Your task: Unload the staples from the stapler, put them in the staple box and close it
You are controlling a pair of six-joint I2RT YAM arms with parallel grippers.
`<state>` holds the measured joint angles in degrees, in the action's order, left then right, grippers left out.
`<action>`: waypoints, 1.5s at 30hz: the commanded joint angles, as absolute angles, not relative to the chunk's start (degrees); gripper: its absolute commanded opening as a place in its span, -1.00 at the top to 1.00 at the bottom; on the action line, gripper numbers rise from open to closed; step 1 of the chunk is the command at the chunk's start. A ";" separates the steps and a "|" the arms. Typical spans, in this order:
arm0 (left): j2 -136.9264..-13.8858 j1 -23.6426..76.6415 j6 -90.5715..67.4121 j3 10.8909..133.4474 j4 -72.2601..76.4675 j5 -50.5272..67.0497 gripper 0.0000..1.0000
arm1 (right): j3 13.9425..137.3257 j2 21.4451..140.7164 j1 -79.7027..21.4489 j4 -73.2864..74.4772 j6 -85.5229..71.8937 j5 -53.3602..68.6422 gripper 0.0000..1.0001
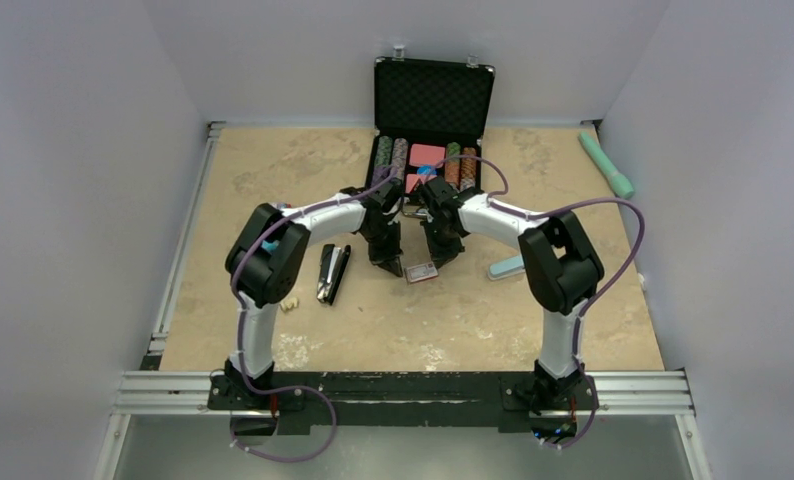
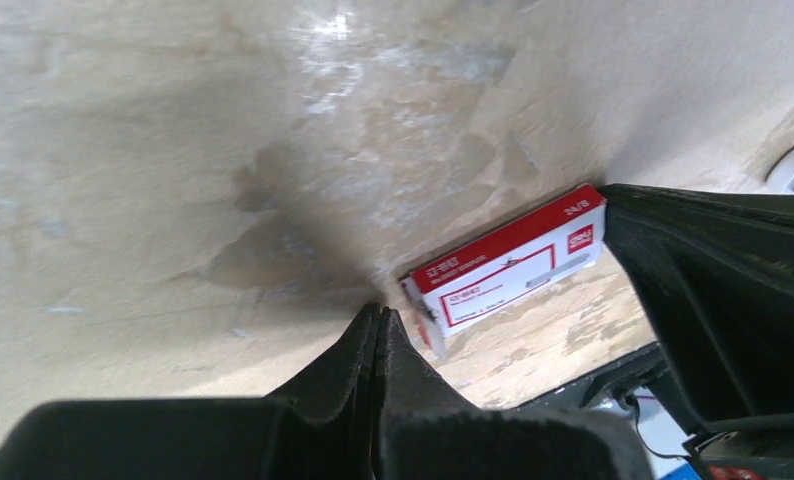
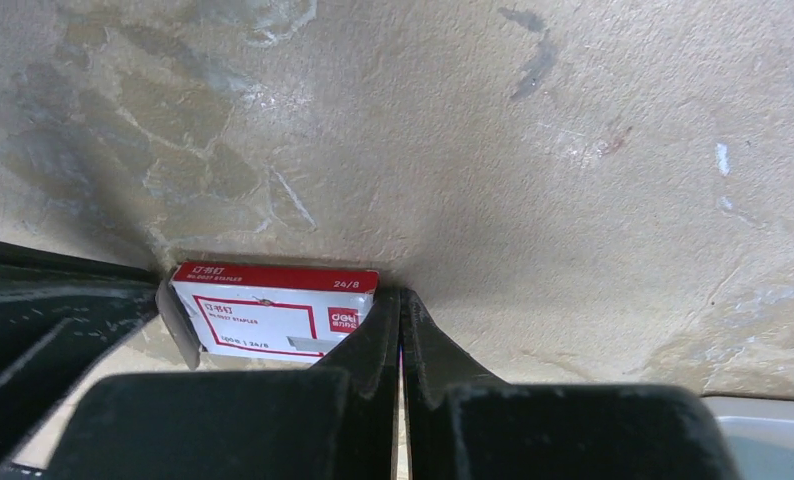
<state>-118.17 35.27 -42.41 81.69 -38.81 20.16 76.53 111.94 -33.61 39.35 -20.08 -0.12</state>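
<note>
A black stapler (image 1: 331, 272) lies on the tan table, left of both grippers, its two halves slightly spread. A pale teal case (image 1: 506, 267) lies between the right gripper and the right arm's elbow. The staples are not in view. My left gripper (image 1: 391, 265) (image 2: 380, 308) is shut and empty, with its tips just above the table beside a red-and-white cardboard box (image 1: 422, 271) (image 2: 508, 268). On the box's (image 3: 268, 310) other side, my right gripper (image 1: 441, 262) (image 3: 401, 293) is also shut with nothing in it. The box sits between the two grippers.
An open black case (image 1: 433, 100) with poker chips stands at the back centre. A teal bar (image 1: 606, 163) lies at the back right. A small cream lump (image 1: 290, 304) rests near the left arm. Grey walls enclose the table.
</note>
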 commanded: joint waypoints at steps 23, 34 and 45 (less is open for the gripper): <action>-96.78 32.25 -26.64 88.56 -49.34 5.25 -0.88 | 89.95 106.43 -29.54 48.30 -21.12 -9.85 -0.49; -85.20 31.62 -23.64 88.01 -47.34 1.86 -1.00 | 92.61 93.23 -29.53 39.63 -20.65 -14.39 -0.68; -74.16 31.25 -18.14 82.81 -45.20 -11.93 -1.00 | 80.42 74.74 -29.56 19.11 -19.70 -14.78 -0.73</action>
